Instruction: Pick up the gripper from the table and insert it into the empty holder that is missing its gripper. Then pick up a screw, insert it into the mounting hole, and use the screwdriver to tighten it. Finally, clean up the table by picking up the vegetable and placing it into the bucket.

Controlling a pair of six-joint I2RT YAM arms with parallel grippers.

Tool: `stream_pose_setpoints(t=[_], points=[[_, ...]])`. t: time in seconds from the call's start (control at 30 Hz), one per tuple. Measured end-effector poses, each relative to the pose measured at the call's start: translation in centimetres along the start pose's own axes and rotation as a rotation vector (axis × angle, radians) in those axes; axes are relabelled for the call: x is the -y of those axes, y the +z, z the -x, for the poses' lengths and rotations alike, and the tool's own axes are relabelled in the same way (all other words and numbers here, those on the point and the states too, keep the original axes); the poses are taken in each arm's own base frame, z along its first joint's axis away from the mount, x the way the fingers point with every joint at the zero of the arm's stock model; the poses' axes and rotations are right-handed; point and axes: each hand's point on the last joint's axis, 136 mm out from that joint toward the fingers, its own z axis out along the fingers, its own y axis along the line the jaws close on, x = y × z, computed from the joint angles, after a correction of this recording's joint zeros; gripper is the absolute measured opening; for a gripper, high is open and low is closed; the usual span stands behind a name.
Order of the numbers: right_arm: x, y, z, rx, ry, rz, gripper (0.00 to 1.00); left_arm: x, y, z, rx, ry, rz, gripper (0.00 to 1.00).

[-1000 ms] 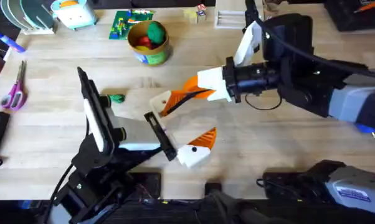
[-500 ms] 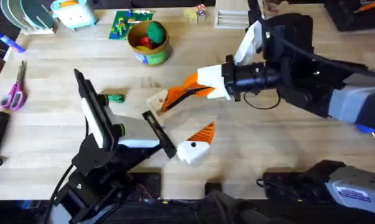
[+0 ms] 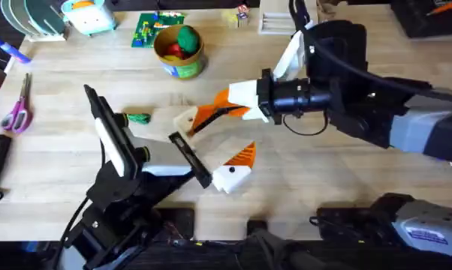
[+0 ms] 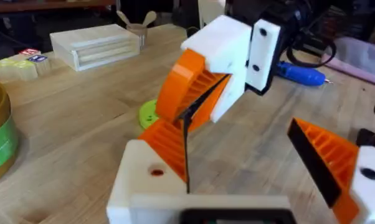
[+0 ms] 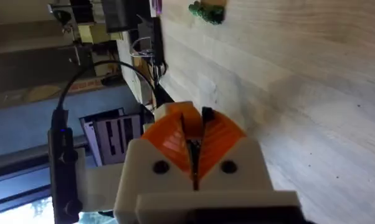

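Gripper, the small loose orange ribbed plastic wedge [image 4: 164, 142], lying against the top of the holder, the bare white angular finger block [image 4: 141, 186], at lower left of the left wrist view; touching, but hard to tell whether fully seated. Left claw [image 3: 209, 147] spread wide at lower centre of the overhead view, gripping nothing, with its twin white block carrying a fixed orange wedge [image 4: 337, 165] well apart from the holder. Right claw [image 4: 194, 102] reaching in from the right, orange pads pressed together on the wedge's upper end, a thin dark edge showing between them.

Likely risks:
- Going in tilted and jamming, if pushed off the holder's line.
- Popping loose and skidding over the light wooden table [image 3: 323, 180], if let go before seated.
- Shoving the holder sideways with too hard a push, leaving the mounting hole misaligned for the screw.

Farther up the overhead view: slim dark-green bumpy toy vegetable [image 3: 138, 118] on bare wood left of centre, well apart from the small round yellow-rimmed bucket [image 3: 179, 51] near the top, with a green ball and something red inside. Thick blue-handled screwdriver [image 4: 303, 73] lying beyond the right claw, upper right of the left wrist view.

Writing: none legible. Green print on the bucket's side and labels on the small pale blocks [image 4: 28, 56] too small to read.
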Motion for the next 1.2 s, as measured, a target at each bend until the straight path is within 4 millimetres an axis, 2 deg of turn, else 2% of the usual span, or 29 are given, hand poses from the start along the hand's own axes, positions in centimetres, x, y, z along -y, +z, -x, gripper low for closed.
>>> stream_pose_setpoints(t=[0.53,0.7,0.83,1.03,1.2], points=[[-0.5,0.5,-0.3,0.001,-0.005,0.012,0.023,-0.2,0.0,0.0,0.000,0.032,0.005,0.993],[-0.6,0.6,-0.4,-0.002,-0.003,0.015,0.156,-0.1,0.0,0.0,0.000,0.035,0.003,0.992],[-0.6,0.6,-0.4,-0.003,0.000,0.015,0.198,-0.1,0.0,0.0,-0.001,0.041,0.000,0.993],[-0.8,0.4,-0.5,-0.022,0.007,0.031,0.276,1.9,-0.1,-0.1,-0.006,0.062,-0.110,0.993],[-0.8,0.3,-0.5,-0.030,0.013,0.038,0.311,2.5,-0.2,-0.1,-0.007,0.065,-0.141,0.992]])
